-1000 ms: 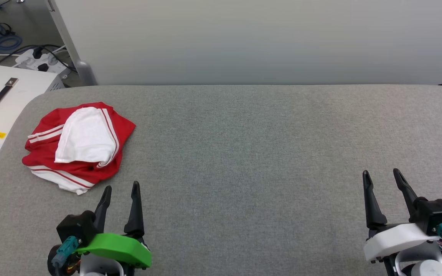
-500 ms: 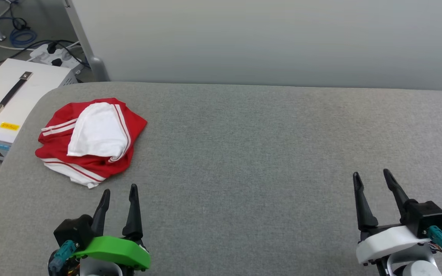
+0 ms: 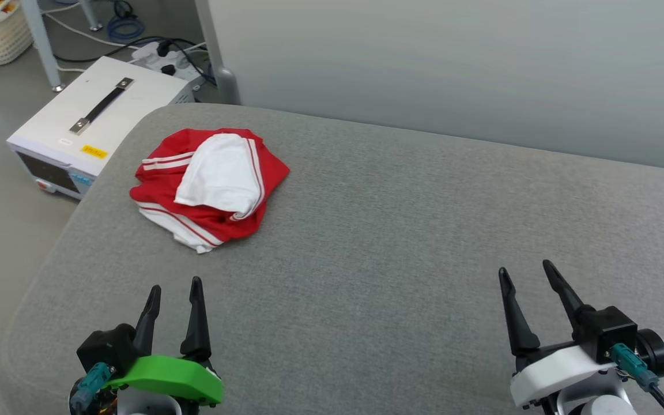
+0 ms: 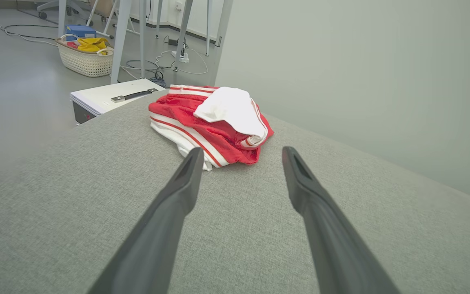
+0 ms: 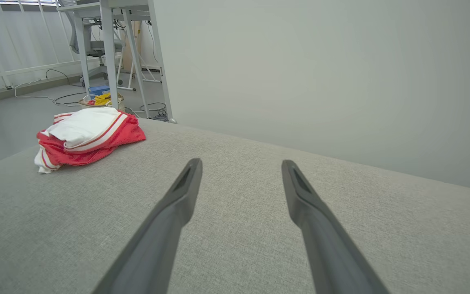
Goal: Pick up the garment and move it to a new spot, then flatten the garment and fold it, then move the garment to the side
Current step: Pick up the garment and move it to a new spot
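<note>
A: Where is the shirt?
B: The red jersey-style garment (image 3: 211, 187) with white sleeves and striped trim sits bunched in a loose heap at the far left corner of the grey fabric-covered table (image 3: 395, 242), one white sleeve lying over the top. Nothing touches it

A: And the tools?
B: The green-mounted left gripper (image 3: 175, 285) hovers over the table's near left side, its two long dark fingers spread wide and empty, pointing toward the heap. The white-mounted right gripper (image 3: 525, 267) is over the table's near right side, equally spread, holding nothing, well apart from the cloth

A: How will it handle?
B: I'd judge it light, thin and floppy, maybe a little slick. It will sag from wherever it is pinched and cannot break. The heap's edge facing the table's near side, where striped layers stick out, looks easiest to bite, and taking several layers there should lift the whole bundle
</note>
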{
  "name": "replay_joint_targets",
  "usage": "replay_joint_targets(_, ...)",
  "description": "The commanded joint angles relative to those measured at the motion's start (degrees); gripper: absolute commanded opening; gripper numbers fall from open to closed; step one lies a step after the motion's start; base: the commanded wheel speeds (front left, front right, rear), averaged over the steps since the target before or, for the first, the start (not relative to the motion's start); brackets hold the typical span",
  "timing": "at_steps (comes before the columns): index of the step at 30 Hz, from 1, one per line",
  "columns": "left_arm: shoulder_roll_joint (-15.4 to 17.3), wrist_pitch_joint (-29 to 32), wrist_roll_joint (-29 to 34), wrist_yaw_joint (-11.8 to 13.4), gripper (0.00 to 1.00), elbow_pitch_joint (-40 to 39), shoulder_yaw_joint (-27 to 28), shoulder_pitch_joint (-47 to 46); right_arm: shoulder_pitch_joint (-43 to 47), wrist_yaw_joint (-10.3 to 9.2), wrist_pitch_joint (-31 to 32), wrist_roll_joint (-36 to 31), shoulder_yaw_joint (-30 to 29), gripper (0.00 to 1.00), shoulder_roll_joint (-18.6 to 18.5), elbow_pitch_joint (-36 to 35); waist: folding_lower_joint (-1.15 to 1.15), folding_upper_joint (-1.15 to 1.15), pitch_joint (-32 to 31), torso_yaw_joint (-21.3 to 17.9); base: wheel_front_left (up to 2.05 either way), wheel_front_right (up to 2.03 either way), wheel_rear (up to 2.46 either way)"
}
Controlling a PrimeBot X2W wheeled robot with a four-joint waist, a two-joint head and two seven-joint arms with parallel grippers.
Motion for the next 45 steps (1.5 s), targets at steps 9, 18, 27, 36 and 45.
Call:
replay_joint_targets(9, -0.3, -0.3, 1.4, -0.3, 1.0, -0.1, 0.0, 0.1, -0.7, -0.04, -0.3, 0.4, 2.2, 1.0, -0.1, 0.2, 0.0, 0.0, -0.4, 9.2, 0.0, 0.0, 0.0)
replay_joint_targets(18, -0.3, -0.3, 2.2, -0.5, 1.0, -0.1, -0.4, 0.1, -1.0, -0.04, -0.3, 0.5, 2.7, 1.0, -0.1, 0.6, 0.0, 0.0, -0.5, 12.0, 0.0, 0.0, 0.0)
replay_joint_targets(27, -0.3, -0.3, 2.9, -0.6, 1.0, -0.5, -0.3, 0.7, -0.9, -0.04, -0.3, 0.5, 3.1, 1.0, -0.1, 0.2, 0.0, 0.0, -0.3, 12.4, 0.0, 0.0, 0.0)
replay_joint_targets(36, -0.3, -0.3, 2.4, -0.8, 1.0, 0.0, -1.0, -0.7, -1.6, -0.04, -0.3, -1.0, 3.0, 1.0, -0.1, -0.1, 0.0, 0.0, 2.2, 10.9, 0.0, 0.0, 0.0)
replay_joint_targets(45, 3.4, 3.3, 1.8, -2.9, 1.0, 10.0, -6.1, -12.2, -5.2, -0.04, -0.3, -5.1, 2.4, 1.0, -0.2, -1.1, 0.0, 0.0, 11.8, 5.2, 0.0, 0.0, 0.0)
